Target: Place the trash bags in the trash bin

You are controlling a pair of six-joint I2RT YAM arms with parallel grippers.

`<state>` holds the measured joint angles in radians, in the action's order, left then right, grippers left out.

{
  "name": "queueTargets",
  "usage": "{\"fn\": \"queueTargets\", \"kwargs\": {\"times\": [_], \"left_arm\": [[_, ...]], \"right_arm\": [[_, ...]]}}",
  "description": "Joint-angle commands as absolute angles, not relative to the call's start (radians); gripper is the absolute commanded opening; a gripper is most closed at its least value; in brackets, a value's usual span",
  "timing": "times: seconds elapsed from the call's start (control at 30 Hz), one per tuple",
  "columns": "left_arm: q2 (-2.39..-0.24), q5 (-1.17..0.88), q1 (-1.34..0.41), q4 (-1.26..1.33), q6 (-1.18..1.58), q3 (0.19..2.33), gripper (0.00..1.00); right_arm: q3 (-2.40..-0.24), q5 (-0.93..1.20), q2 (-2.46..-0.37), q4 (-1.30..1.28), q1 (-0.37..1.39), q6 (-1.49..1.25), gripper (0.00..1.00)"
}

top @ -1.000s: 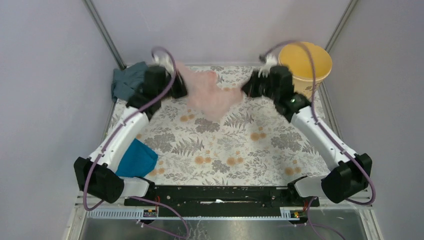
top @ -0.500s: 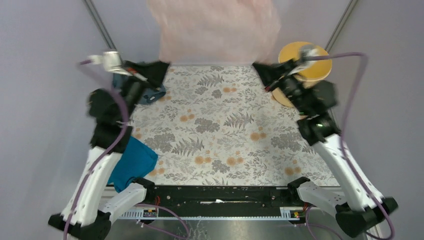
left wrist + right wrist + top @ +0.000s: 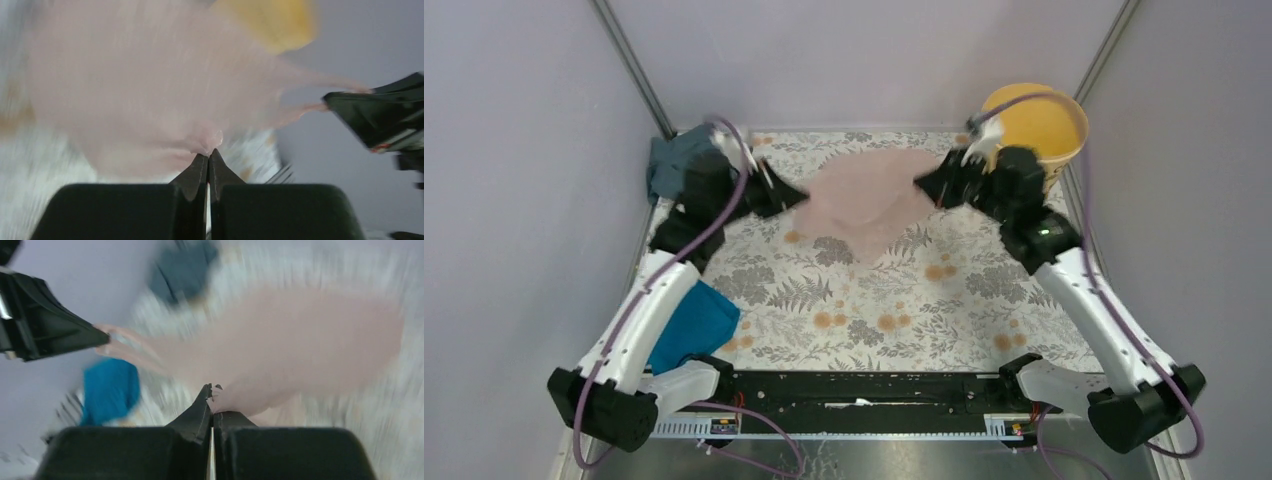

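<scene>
Teal cloth (image 3: 694, 320): lies at the near left of the worktop (image 3: 904, 300), beside the left arm and well apart from the bag. I judge it to be little hazard.
Left pincer (image 3: 208, 155): closed on the bag's left edge. Only a small tuft of film shows between the tips, so a sharp pull could slip it free.
Right pincer (image 3: 212, 390): closed on the opposite edge with an equally thin pinch, so it carries the same slip risk.
Trash bags (image 3: 869, 195): one pale pink film hangs spread between the two pincers over the far middle of the worktop. Its belly sags toward the surface, and it is not in the bin.
Grip depth: both wrist views are smeared, so I cannot tell how much film each pincer really has.
Tear risk: the film is stretched between two points, and if the arms move apart or out of step it may rip or pop out of one side.
Trash bin (image 3: 1049, 125): stands upright at the far right corner, with the right wrist close to its rim. A sideways sweep could knock it over. The wide, filmy bag may also drape over the rim and slide down outside rather than drop in.
Grey-blue cloth (image 3: 674, 160): bunched at the far left corner, just behind the left arm, where the wrist or its cable might catch it.
</scene>
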<state>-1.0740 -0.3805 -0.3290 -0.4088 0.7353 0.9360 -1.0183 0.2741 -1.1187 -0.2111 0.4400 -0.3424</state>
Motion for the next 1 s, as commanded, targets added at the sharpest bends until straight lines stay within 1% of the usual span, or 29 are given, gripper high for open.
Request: {"fn": "queueTargets", "kwargs": {"times": [0.0, 0.07, 0.13, 0.2, 0.27, 0.33, 0.37, 0.47, 0.57, 0.6, 0.67, 0.77, 0.87, 0.97], "left_arm": [[-1.094, -0.487, -0.325, -0.335, 0.685, 1.488, 0.0], [-1.106, -0.503, -0.325, -0.306, 0.697, 1.634, 0.0], [-1.08, -0.53, -0.326, -0.22, 0.742, 1.655, 0.0], [-1.027, -0.542, -0.326, -0.128, 0.773, 1.577, 0.0], [-0.965, -0.536, -0.326, -0.103, 0.772, 1.441, 0.0], [-0.907, -0.488, -0.325, -0.182, 0.74, 1.325, 0.0], [-0.881, -0.466, -0.325, -0.234, 0.712, 1.258, 0.0], [-0.79, -0.348, -0.325, -0.412, 0.63, 1.113, 0.0], [-0.733, -0.217, -0.325, -0.605, 0.575, 1.029, 0.0], [-0.722, -0.205, -0.325, -0.646, 0.574, 1.006, 0.0], [-0.694, -0.24, -0.325, -0.671, 0.579, 0.969, 0.0], [-0.635, -0.325, -0.325, -0.631, 0.603, 0.955, 0.0], [-0.625, -0.364, -0.325, -0.636, 0.592, 1.029, 0.0], [-0.644, -0.395, -0.324, -0.676, 0.582, 1.103, 0.0]], "right_arm": [[-1.458, 0.239, -1.056, -0.224, 0.448, -0.261, 0.0], [-1.522, 0.283, -1.045, -0.179, 0.448, -0.293, 0.0], [-1.482, 0.336, -1.013, -0.085, 0.448, -0.34, 0.0], [-1.391, 0.371, -0.981, -0.022, 0.447, -0.374, 0.0], [-1.293, 0.368, -0.977, -0.027, 0.448, -0.409, 0.0], [-1.175, 0.427, -0.98, -0.015, 0.448, -0.449, 0.0], [-1.105, 0.484, -0.983, 0.057, 0.448, -0.481, 0.0], [-0.916, 0.602, -1.009, 0.12, 0.448, -0.565, 0.0], [-0.798, 0.669, -1.026, 0.15, 0.458, -0.621, 0.0], [-0.779, 0.678, -1.024, 0.146, 0.477, -0.63, 0.0], [-0.784, 0.669, -1.021, 0.095, 0.513, -0.615, 0.0], [-0.873, 0.648, -1.041, -0.049, 0.551, -0.577, 0.0], [-0.934, 0.632, -1.068, -0.126, 0.601, -0.564, 0.0], [-0.964, 0.533, -1.066, -0.161, 0.675, -0.532, 0.0]]}}
